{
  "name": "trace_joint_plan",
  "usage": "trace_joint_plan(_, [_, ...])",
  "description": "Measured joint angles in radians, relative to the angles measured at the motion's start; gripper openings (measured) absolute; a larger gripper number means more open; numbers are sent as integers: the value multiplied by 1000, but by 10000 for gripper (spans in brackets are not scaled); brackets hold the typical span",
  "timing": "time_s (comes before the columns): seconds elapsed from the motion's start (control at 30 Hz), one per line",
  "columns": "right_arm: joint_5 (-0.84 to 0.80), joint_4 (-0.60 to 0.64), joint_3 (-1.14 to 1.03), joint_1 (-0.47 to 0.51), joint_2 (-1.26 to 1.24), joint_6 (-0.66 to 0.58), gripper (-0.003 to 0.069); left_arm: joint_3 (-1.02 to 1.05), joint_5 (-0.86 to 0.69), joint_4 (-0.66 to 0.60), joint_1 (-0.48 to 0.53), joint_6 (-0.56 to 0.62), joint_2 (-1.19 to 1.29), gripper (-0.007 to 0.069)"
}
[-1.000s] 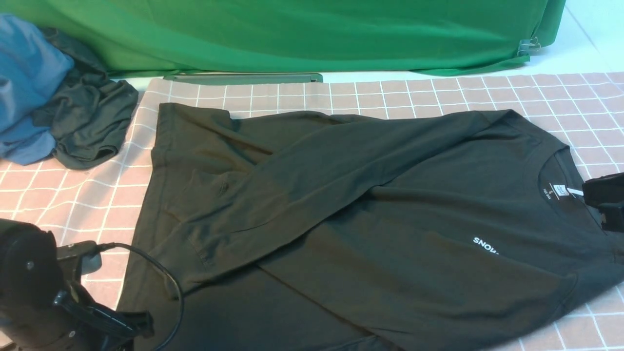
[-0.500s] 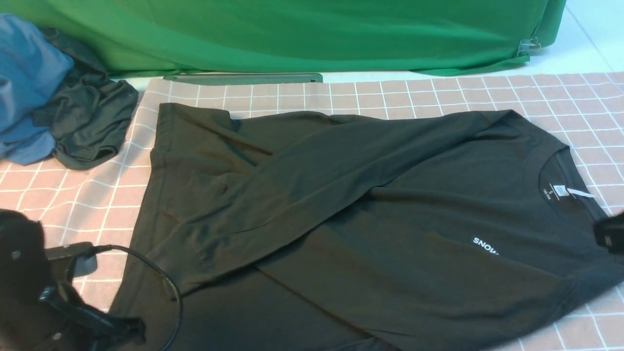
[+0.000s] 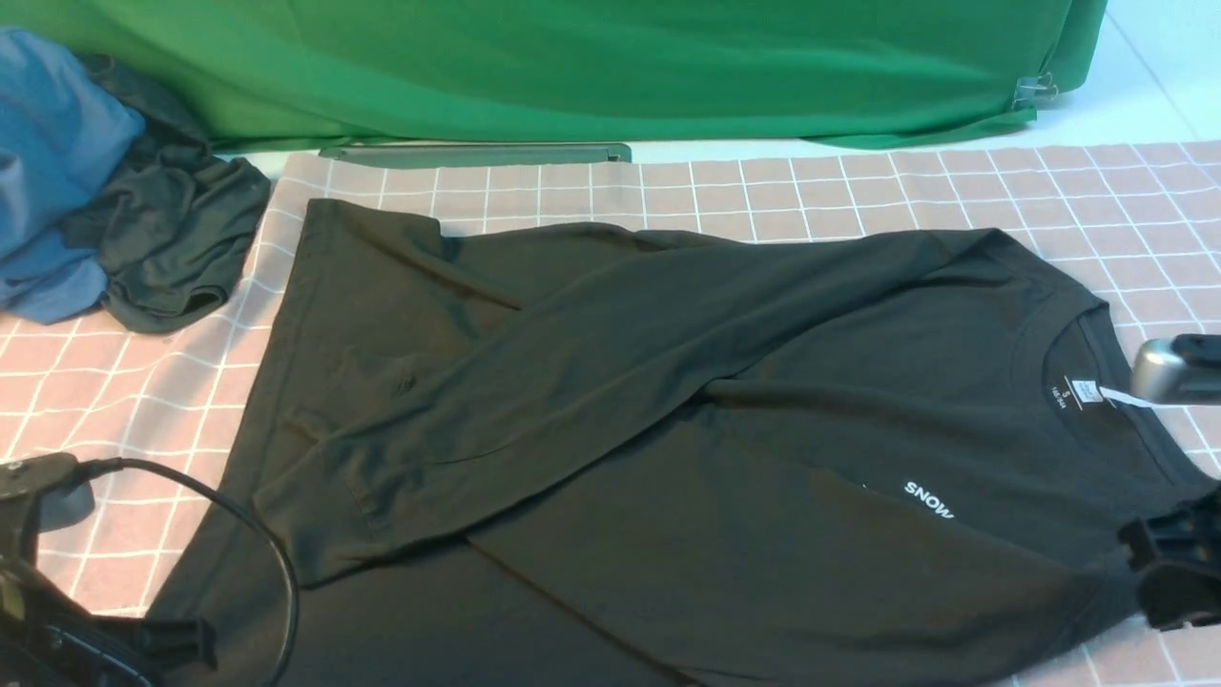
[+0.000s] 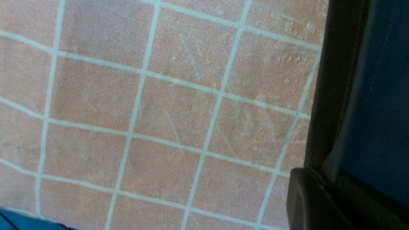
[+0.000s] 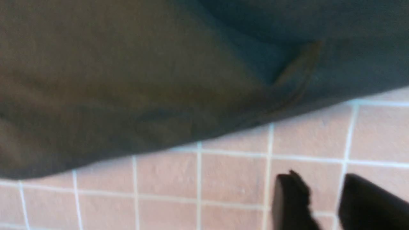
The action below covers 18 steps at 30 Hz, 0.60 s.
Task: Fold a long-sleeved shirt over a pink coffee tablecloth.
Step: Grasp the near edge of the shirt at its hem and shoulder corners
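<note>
The black long-sleeved shirt [image 3: 668,401] lies flat on the pink coffee tablecloth [image 3: 954,181], collar to the right, one sleeve folded diagonally across the body. At the near left corner, my left gripper [image 3: 176,637] is shut on the shirt's hem. The left wrist view shows that hem [image 4: 377,95] running into the left gripper [image 4: 329,185], with the tablecloth [image 4: 159,111] beside it. My right gripper [image 3: 1173,572] hovers at the near right by the shoulder. In the right wrist view the right gripper [image 5: 322,188] is open over bare tablecloth [image 5: 223,179], just off the shirt's edge [image 5: 159,80].
A blue garment [image 3: 48,143] and a dark grey garment [image 3: 162,239] are heaped at the far left. A bright green cloth [image 3: 572,67] hangs along the back, with a flat grey-green bar [image 3: 477,153] in front of it. A black cable [image 3: 258,534] loops over the shirt's near-left corner.
My left gripper has shut on the hem and pulled back toward the near left, dragging the shirt with it. My right gripper has opened and dropped to the near right.
</note>
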<state>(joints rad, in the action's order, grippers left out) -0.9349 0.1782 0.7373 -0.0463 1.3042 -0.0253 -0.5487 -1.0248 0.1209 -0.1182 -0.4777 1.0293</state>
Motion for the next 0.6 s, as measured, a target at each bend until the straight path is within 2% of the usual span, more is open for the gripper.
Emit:
trace_joint_plan(0.07, [31, 6, 0, 0, 31, 0, 414, 18, 18, -1, 0, 0, 0, 30])
trace_joint_plan(0.1, [38, 8, 0, 0, 34, 0, 426, 22, 20, -1, 0, 0, 0, 30])
trace_joint_plan(0.13, [63, 20, 0, 0, 57, 0, 501, 28, 27, -2, 0, 0, 0, 30])
trace_joint_plan(0.2, [97, 67, 0, 0, 100, -4, 584, 29, 29, -2, 0, 0, 0, 30])
trace_joint_plan(0.33, [132, 129, 0, 0, 158, -26, 596, 29, 31, -2, 0, 0, 0, 30])
trace_joint_plan(0.4, [142, 137, 0, 0, 201, -30, 569, 29, 31, -2, 0, 0, 0, 30])
trace_joint_plan(0.5, [152, 138, 0, 0, 258, -39, 468, 29, 31, -4, 0, 0, 0, 30])
trace_joint_plan(0.6, [167, 139, 0, 0, 277, -81, 238, 29, 31, -8, 0, 1, 0, 30])
